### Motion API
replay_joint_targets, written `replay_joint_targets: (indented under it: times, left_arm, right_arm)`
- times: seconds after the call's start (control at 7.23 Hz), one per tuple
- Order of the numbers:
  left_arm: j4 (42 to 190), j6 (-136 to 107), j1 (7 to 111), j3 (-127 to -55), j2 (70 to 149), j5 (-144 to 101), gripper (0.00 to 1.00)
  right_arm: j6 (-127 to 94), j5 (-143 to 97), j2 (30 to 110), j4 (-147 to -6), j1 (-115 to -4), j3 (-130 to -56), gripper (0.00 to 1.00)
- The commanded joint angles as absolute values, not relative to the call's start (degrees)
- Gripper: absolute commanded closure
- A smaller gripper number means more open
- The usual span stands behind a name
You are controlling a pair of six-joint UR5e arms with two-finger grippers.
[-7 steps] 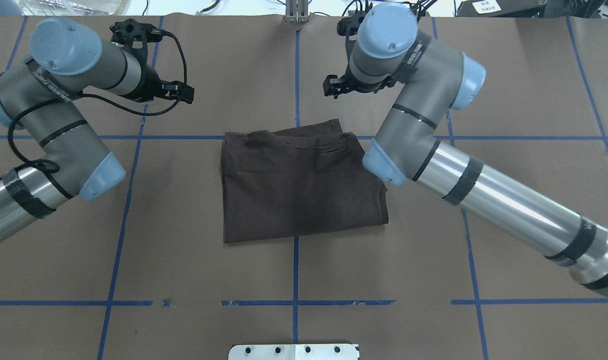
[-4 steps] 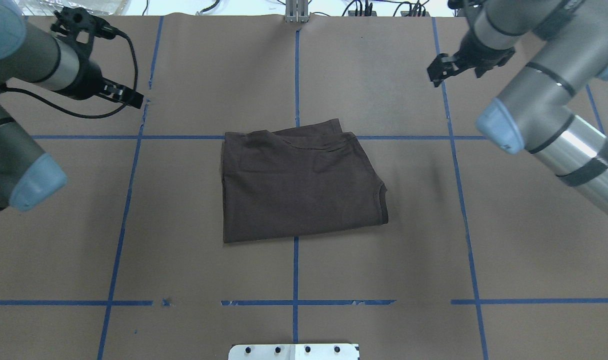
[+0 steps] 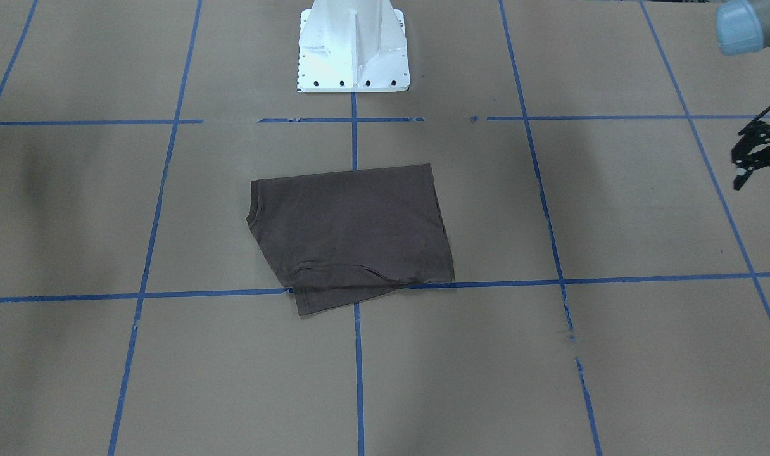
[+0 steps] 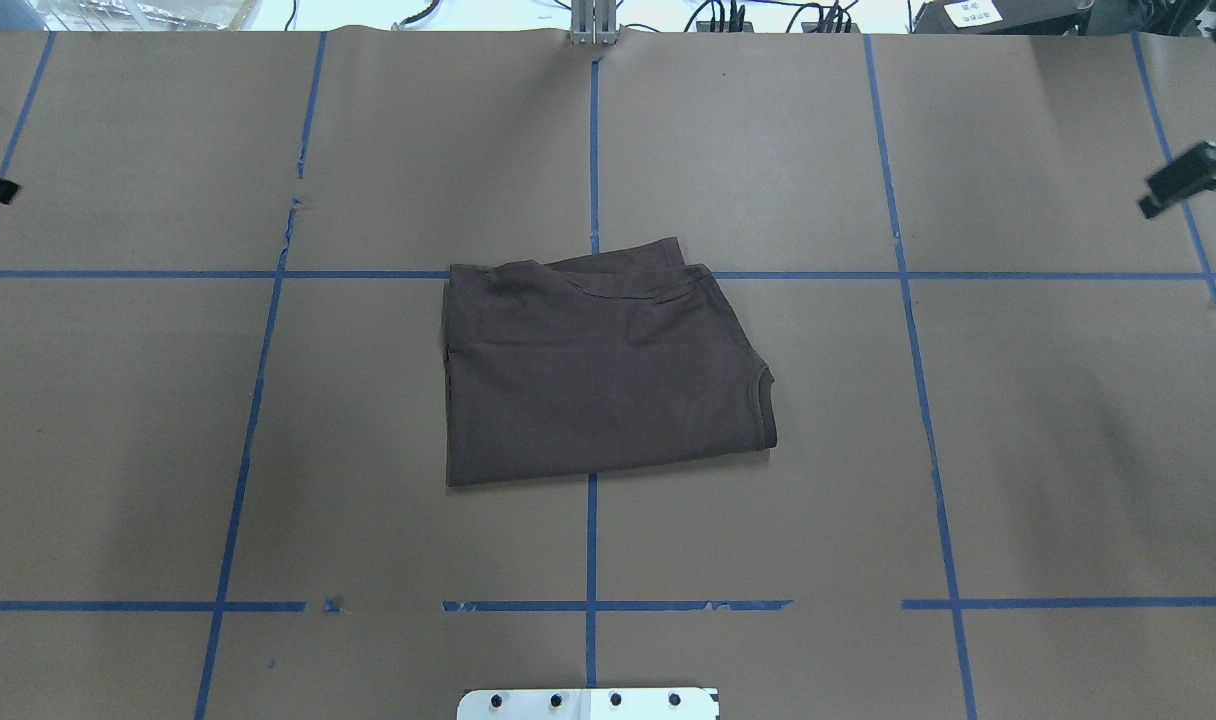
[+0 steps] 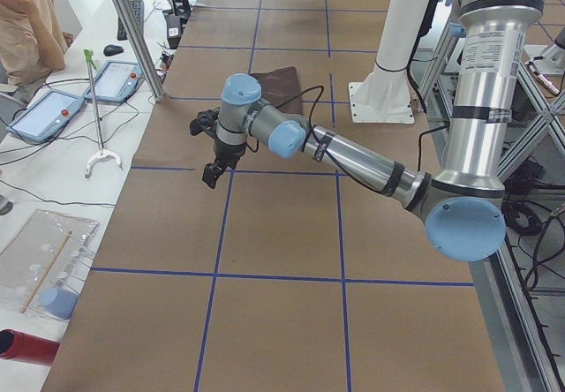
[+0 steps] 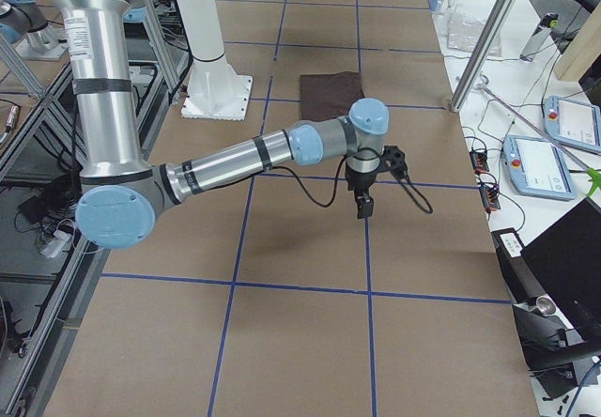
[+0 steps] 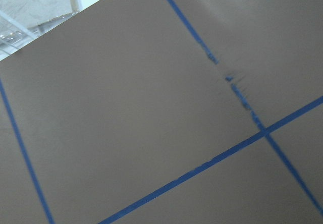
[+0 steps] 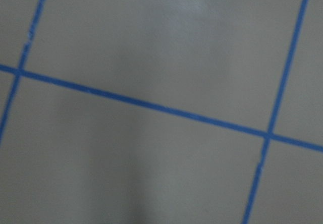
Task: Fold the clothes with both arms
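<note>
At table centre: folded T-shirt (image 4: 598, 370), both grippers well apart from it.
The shirt lies flat in a rough rectangle over a crossing of blue tape lines (image 4: 591, 550) on the brown-papered table (image 4: 868, 450). The overhead view catches only dark slivers of the left gripper (image 5: 210, 178) and right gripper (image 6: 363, 208) at its side edges. The side views show each arm whole, fingers pointing down above bare paper. Jaw state cannot be told for either gripper. The wrist views show paper and tape, the left one also clear plastic and a white surface past the paper's edge, and the front-facing view shows the left gripper alone.
</note>
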State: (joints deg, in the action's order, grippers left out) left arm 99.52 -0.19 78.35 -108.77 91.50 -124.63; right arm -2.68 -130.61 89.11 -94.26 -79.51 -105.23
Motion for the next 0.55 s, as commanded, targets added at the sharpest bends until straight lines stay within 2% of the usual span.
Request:
replay_joint_targets:
  times: [0.0, 0.14, 0.41]
  left_arm:
    - [99.6, 2.4, 86.4, -104.3, 84.0, -126.6, 0.0]
    - [98.1, 2.3, 90.0, -102.3, 80.5, -128.4, 0.0]
    - [97.7, 2.1, 90.6, -99.8, 75.3, -135.8, 0.0]
  right_arm:
    - [4.0, -129.3, 99.4, -92.9, -85.6, -105.2, 0.0]
    - [4.0, -129.4, 100.9, -92.9, -85.7, -105.2, 0.0]
    - [3.8, -129.6, 101.6, -92.9, -85.7, -105.4, 0.0]
